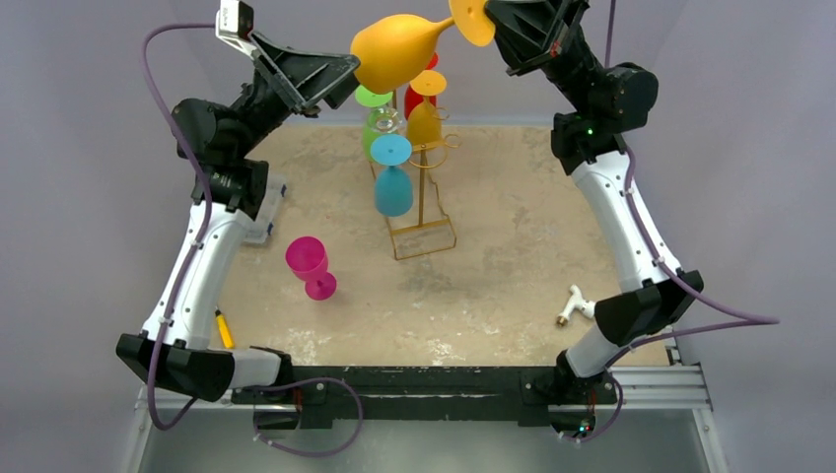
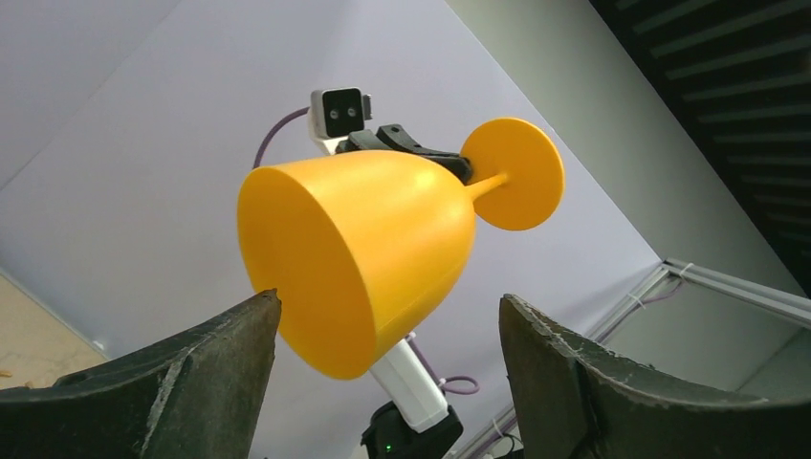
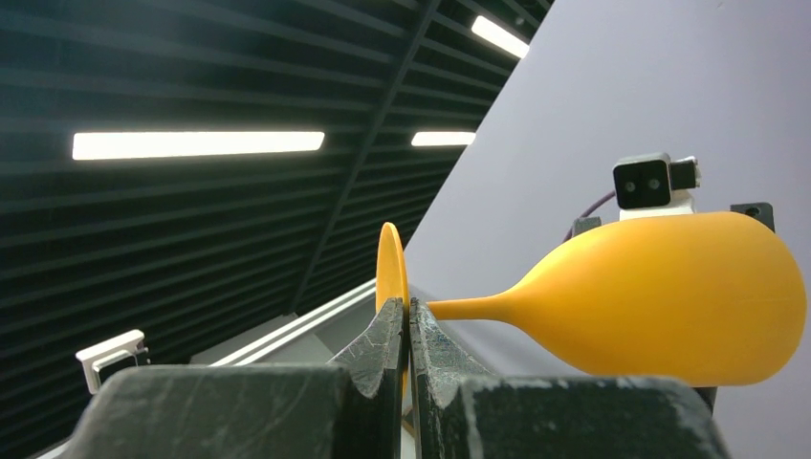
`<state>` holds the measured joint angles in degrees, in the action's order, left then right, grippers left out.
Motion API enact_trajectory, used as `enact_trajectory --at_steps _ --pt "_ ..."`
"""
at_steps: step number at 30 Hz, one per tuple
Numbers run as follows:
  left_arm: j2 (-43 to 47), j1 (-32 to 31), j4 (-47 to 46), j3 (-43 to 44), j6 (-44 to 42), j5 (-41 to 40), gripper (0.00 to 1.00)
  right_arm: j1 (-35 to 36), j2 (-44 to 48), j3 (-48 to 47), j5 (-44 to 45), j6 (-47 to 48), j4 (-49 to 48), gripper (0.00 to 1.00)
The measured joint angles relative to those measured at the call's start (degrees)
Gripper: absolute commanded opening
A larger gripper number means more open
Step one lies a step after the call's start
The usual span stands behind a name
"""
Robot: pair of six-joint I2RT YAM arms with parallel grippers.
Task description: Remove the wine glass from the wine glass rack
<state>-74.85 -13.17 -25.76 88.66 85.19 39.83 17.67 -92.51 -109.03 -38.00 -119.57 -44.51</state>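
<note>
Top view, orange wine glass [image 1: 394, 49]: off the wine glass rack [image 1: 422, 202], held sideways in the air above and behind it, clear of the hook arms.
Top view, right end effector [image 1: 485, 22]: clamped on the glass's foot.
Top view, left end effector [image 1: 340, 77]: at the mouth end of the bowl, jaws apart.
Top view, desk [image 1: 513, 246]: rack near the middle with a teal glass [image 1: 392, 187] hung on it; pink glass [image 1: 311, 264] standing apart to the left.
Left wrist view, fingers [image 2: 191, 373]: spread wide either side of the bowl, one tip just beside the rim; no grip.
Right wrist view, foot [image 3: 390, 268]: pinched edge-on between closed fingertips, stem and bowl jutting right.
Step in hand: removal apparently done; likely a hand-over between arms.
Next move: probably a gentle, centred close on the bowl before any release at the foot; smooth and rounded, so prone to slipping.
</note>
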Motion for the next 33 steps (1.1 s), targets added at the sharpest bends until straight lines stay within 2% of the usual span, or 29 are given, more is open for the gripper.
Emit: enact_trajectory --at_steps 3,15,25,33 --pt "-0.7 0.0 -3.0 0.7 2.3 1.1 0.78 1.2 -0.3 0.0 0.1 0.0 0.1 0.00" --pt "-1.2 0.0 -17.1 0.7 11.7 3.5 0.55 4.1 -2.1 -0.6 2.8 -0.2 -2.3 0.00" --pt "-1.4 0.0 -22.6 -0.4 15.4 3.4 0.39 7.1 -4.7 -1.2 4.7 -0.6 -6.4 0.00" --pt "-1.2 0.0 -22.9 -2.0 15.8 2.9 0.15 7.8 -5.7 -1.1 5.5 -0.9 -7.8 0.00"
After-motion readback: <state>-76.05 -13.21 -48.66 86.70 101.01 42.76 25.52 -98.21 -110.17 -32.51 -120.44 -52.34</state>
